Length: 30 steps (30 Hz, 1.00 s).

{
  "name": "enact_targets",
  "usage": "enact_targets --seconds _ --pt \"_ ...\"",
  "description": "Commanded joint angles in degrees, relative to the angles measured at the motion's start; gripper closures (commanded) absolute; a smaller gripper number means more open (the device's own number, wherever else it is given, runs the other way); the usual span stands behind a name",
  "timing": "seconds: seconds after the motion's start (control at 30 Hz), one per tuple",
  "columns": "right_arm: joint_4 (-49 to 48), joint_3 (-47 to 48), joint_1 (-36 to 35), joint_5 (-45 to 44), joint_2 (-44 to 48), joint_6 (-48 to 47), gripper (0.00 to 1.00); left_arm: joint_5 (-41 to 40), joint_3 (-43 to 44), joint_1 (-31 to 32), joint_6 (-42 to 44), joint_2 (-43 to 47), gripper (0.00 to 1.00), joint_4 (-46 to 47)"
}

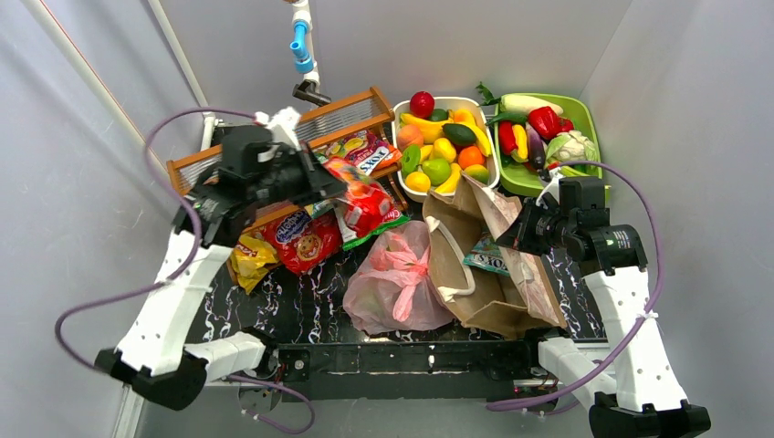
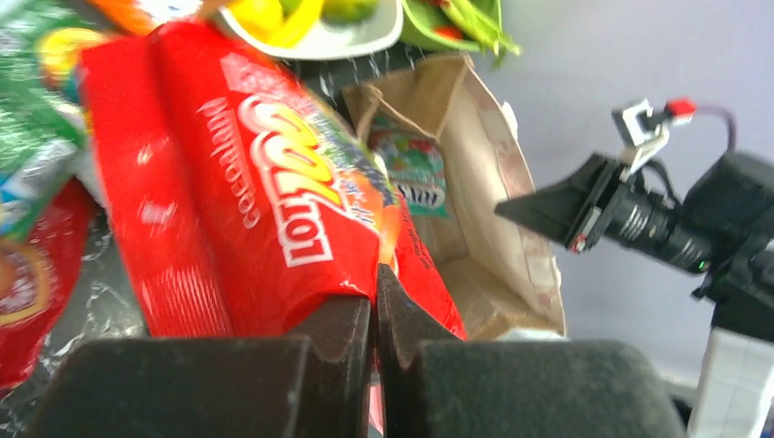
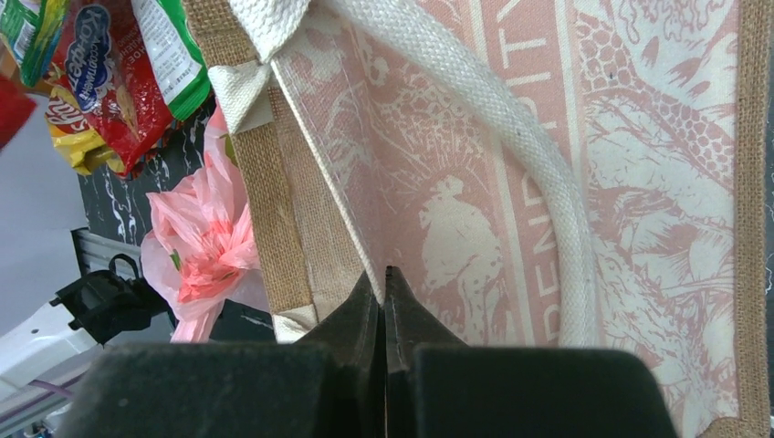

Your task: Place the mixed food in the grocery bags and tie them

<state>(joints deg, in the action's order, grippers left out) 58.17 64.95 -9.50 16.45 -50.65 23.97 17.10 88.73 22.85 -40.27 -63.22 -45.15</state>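
My left gripper (image 2: 375,278) is shut on the edge of a red foil snack packet (image 2: 256,182), holding it up left of the brown bag (image 2: 488,192). Seen from the top, this packet (image 1: 362,205) hangs beside the bag's open mouth (image 1: 456,228). My right gripper (image 3: 384,276) is shut on the brown bag's rim (image 3: 342,228), close to its white handle (image 3: 557,192). A green packet (image 1: 484,256) lies inside the bag. The pink plastic bag (image 1: 397,278) lies bunched with its top gathered, left of the brown bag. Toy fruits (image 1: 444,146) fill the white basket.
More snack packets (image 1: 306,239) lie on the dark mat under my left arm. A wooden rack (image 1: 338,117) stands at the back left. The white basket's rim (image 1: 493,155) and the green vegetable tray (image 1: 591,128) stand at the back right. Grey walls close in on all sides.
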Motion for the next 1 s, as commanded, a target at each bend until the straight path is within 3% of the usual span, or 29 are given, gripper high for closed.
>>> enact_targets --seconds 0.0,0.2,0.97 --pt "0.36 2.55 -0.35 -0.82 0.21 -0.32 0.99 -2.52 1.46 9.27 3.12 -1.77 1.00 10.00" --pt "0.32 2.87 -0.35 -0.81 -0.45 -0.30 0.99 -5.21 1.56 18.00 5.03 -5.73 1.00 12.74" --pt "0.39 3.96 -0.35 -1.40 -1.06 -0.48 0.99 -4.03 0.34 38.04 0.97 -21.47 1.00 28.86"
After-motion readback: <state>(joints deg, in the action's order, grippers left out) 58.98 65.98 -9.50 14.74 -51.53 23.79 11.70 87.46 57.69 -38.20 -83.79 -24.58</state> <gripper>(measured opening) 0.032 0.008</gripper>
